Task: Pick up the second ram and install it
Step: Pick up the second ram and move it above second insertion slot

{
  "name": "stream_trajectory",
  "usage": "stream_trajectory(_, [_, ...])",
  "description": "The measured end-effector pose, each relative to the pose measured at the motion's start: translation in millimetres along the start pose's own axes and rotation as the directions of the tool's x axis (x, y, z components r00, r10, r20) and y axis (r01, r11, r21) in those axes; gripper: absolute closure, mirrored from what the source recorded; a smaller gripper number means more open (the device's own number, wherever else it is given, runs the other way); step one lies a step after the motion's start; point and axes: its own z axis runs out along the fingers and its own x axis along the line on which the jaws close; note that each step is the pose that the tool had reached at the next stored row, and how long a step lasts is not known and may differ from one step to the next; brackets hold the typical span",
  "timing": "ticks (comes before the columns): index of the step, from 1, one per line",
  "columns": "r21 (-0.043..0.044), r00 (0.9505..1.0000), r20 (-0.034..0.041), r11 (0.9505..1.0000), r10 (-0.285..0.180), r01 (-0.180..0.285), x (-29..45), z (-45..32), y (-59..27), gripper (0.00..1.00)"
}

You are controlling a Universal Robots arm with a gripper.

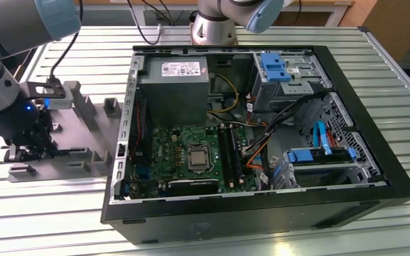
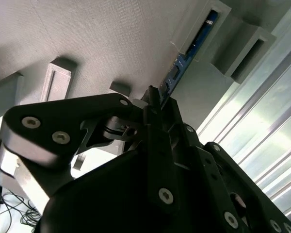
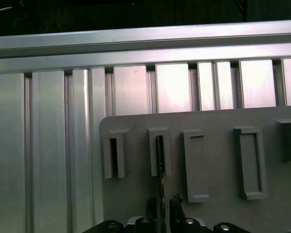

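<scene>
The second ram [image 2: 189, 53] is a thin blue-green board standing on edge in a slot of the grey holder plate [image 2: 111, 39]. In the first wrist view the ram [image 3: 160, 160] is seen edge-on, rising from one slot block of the holder plate [image 3: 218, 208]. My gripper [image 3: 164, 204] straddles its near end, one finger close against it and a narrow gap at the other finger. The second wrist view has the black gripper [image 2: 160, 99] with the board running out between its tips. In the exterior view the gripper [image 1: 30, 152] hangs low over the holder plate [image 1: 77, 144].
An open computer case [image 1: 376, 176] lies at the exterior view's right, with the motherboard [image 1: 169, 154], black memory slots [image 1: 228, 152], a power supply [image 1: 173, 85] and loose cables inside. Grey slot blocks [image 1: 84, 101] stand on the plate. The slatted aluminium table [image 1: 404, 90] lies beneath.
</scene>
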Motion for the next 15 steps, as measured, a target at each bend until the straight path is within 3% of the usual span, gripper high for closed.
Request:
stream_trajectory(2, [-0.0001, 1.0000, -0.0001, 1.0000, 0.000, 0.000, 0.0, 0.2, 0.0, 0.76])
stream_trajectory(3, [0.0000, 1.0000, 0.0000, 1.0000, 0.000, 0.000, 0.0, 0.4, 0.0, 0.83])
stream_trajectory(15, [0.0001, 1.0000, 0.0001, 1.0000, -0.003, 0.003, 0.0, 0.8, 0.0, 0.86])
